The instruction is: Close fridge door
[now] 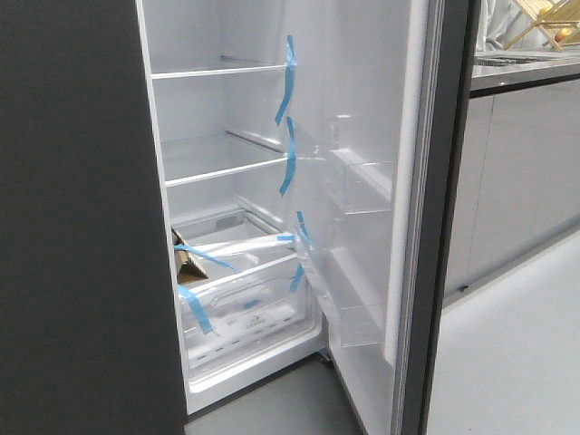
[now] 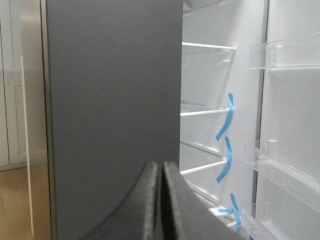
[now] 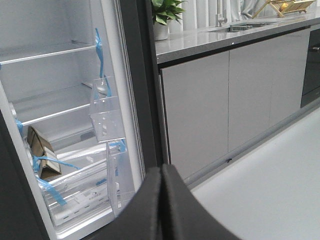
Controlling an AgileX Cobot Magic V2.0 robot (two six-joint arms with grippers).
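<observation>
At right of centre in the front view, the fridge door (image 1: 362,181) stands wide open, closing not begun, with both the left gripper (image 2: 161,210) and right gripper (image 3: 161,205) pressed together, empty.

Kitchen, fridge door (image 1: 362,181), cabinets (image 3: 225,100), sink (image 3: 240,27)

The fridge door (image 1: 367,181) stands wide open, its white lining and clear bins (image 1: 362,186) facing the shelves (image 1: 217,71). Blue tape (image 1: 288,154) holds drawers (image 1: 240,290). Pale cabinets (image 1: 521,172) sit under the counter's front edge (image 1: 521,80).
</observation>
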